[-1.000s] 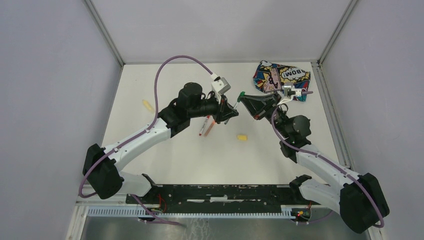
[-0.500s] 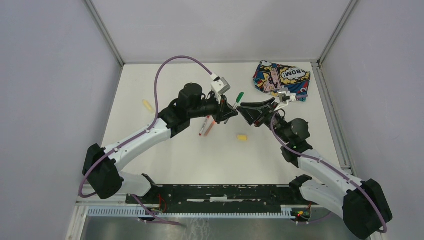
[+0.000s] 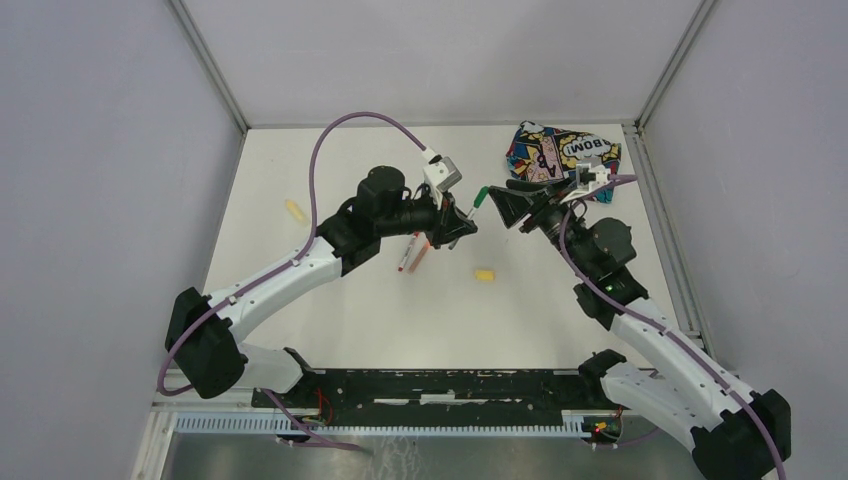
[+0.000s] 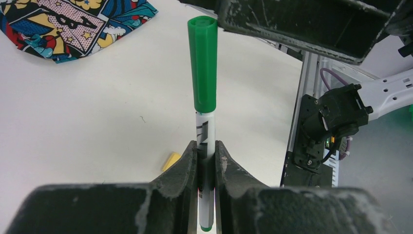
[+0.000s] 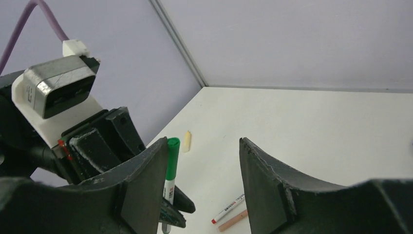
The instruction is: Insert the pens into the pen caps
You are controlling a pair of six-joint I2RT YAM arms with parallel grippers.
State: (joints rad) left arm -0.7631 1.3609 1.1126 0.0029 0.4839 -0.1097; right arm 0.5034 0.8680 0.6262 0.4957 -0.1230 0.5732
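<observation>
My left gripper (image 4: 206,152) clamped on the white pen (image 4: 203,127), green cap (image 4: 205,63) on top, my right gripper (image 5: 202,146) parted and empty beside it

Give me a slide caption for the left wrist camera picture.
Left hand grips a white pen, green cap on, over the table; patterned pouch behind.

light was bright and even; shadows on the tabletop (image 3: 540,320) lay faint and soft. wrist views blurred close to the lens.
</observation>
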